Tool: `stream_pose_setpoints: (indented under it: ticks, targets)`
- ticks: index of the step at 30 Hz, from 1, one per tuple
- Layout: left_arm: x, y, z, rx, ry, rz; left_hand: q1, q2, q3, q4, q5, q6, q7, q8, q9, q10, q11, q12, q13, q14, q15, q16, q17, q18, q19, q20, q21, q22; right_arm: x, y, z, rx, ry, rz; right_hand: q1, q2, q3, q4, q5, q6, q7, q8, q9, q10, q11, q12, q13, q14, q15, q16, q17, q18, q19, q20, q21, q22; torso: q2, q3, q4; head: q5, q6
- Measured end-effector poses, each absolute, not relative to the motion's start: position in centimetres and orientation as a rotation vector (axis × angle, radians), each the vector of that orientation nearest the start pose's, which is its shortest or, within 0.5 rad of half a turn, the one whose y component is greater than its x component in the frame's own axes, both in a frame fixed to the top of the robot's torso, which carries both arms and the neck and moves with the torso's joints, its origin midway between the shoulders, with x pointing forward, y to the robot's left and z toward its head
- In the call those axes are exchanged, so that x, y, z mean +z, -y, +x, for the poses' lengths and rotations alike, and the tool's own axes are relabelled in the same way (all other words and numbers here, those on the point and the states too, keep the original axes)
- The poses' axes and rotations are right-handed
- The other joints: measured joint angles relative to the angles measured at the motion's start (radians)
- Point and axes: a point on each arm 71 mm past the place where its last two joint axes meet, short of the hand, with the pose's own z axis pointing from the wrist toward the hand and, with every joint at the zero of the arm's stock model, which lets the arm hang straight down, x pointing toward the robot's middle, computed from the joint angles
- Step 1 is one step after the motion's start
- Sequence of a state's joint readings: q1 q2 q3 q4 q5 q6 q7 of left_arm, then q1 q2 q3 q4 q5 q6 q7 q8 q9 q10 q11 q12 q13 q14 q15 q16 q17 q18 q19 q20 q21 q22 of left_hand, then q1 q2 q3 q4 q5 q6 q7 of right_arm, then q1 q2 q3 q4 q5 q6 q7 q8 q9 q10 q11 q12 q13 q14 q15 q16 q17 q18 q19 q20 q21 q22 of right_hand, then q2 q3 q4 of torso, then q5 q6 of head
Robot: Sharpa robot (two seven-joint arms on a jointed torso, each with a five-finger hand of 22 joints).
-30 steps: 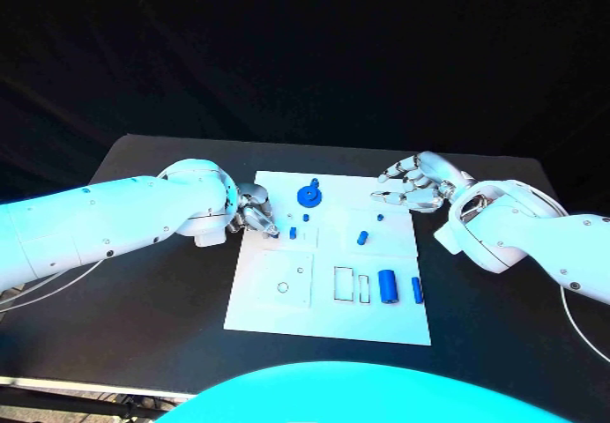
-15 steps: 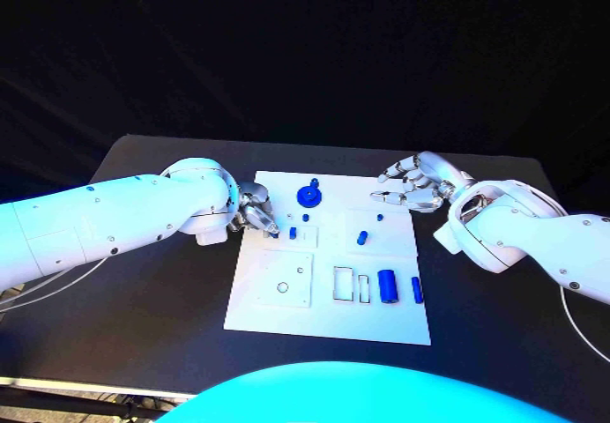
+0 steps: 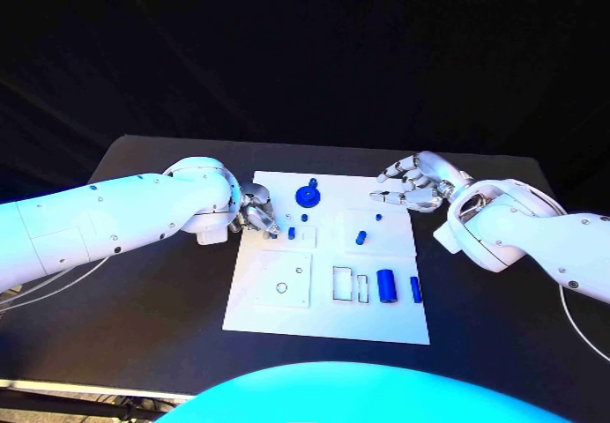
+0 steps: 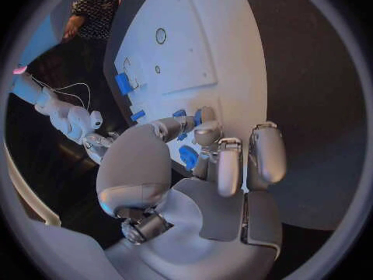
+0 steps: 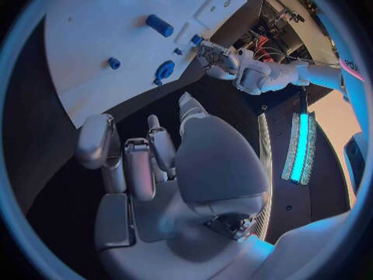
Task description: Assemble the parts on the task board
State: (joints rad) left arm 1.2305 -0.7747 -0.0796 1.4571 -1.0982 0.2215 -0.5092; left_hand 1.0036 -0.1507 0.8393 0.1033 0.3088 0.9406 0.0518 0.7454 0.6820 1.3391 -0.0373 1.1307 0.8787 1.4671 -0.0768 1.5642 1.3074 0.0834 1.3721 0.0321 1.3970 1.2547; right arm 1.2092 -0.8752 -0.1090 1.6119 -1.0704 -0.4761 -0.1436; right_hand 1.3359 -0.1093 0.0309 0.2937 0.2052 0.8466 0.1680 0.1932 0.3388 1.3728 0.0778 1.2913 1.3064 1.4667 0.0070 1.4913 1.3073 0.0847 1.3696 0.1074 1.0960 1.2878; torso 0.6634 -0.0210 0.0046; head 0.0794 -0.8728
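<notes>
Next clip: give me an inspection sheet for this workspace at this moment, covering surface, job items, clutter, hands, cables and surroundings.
Surface: black table, mostly bare around the board.
Job's things: white task board mid-table; round blue part at its far end; small blue pegs mid-board; two blue cylinders beside rectangular slots.
Clutter: nothing seen.
Hands: left robot hand at the board's left edge, fingertips by a small blue part; whether it grips it is unclear. Right robot hand at the board's far right corner, fingers curled, holding nothing.
Cables: thin white cable under the right arm.
Surroundings: dark backdrop.
</notes>
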Motion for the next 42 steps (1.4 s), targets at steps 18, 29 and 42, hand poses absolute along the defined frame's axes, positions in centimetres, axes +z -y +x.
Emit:
stream_pose_setpoints:
  ticks: [18, 29, 42]
  targets:
    - [-23.59, -20.26, 48.26, -0.362, -2.406, -0.078, -0.075, -0.017, -0.143, 0.07, -0.025, 0.046, -0.036, -0.004, -0.013, 0.003, -0.004, 0.0, 0.012, 0.0, 0.0, 0.0, 0.0, 0.0, 0.0, 0.0, 0.0, 0.0, -19.73, 20.19, 46.55, 0.792, -1.716, 0.283, 0.0, 0.0, 0.0, 0.0, 0.0, 0.0, 0.0, 0.0, 0.0, 0.0, 0.0, 0.0, 0.0, 0.0, 0.0, 0.0, 0.001, 0.0, 0.0, 0.0, 0.0, 0.0, -0.001, -0.0006, 0.0006, -0.001, 0.0]
    - [-23.68, -20.47, 48.24, -0.354, -2.406, -0.077, -0.057, -0.039, -0.332, 0.182, -0.027, 0.043, -0.032, -0.01, -0.022, 0.003, -0.004, -0.005, 0.015, 0.0, 0.0, 0.0, 0.0, 0.0, 0.004, -0.004, -0.004, -0.003, -19.75, 20.19, 46.55, 0.791, -1.717, 0.283, -0.004, 0.004, 0.003, -0.003, 0.0, 0.0, 0.0, 0.004, -0.002, 0.0, 0.0, 0.0, -0.001, 0.0, 0.0, -0.005, 0.001, 0.0, 0.0, 0.0, -0.007, 0.0, -0.001, -0.0006, 0.0, -0.003, 0.0]
    - [-23.09, -21.04, 48.19, -0.355, -2.388, -0.088, -0.057, -0.039, -0.345, 0.189, -0.03, 0.042, -0.032, -0.018, -0.023, 0.003, -0.004, -0.011, 0.009, 0.0, 0.0, 0.0, 0.0, 0.0, 0.004, -0.004, -0.005, -0.008, -19.86, 20.24, 46.5, 0.791, -1.719, 0.284, -0.004, 0.004, 0.003, -0.003, 0.0, 0.0, 0.0, 0.004, -0.002, 0.0, 0.0, 0.0, -0.001, 0.0, 0.0, -0.005, 0.001, 0.0, 0.0, 0.0, -0.007, 0.0, 0.0, -0.0008, -0.0007, -0.005, 0.0]
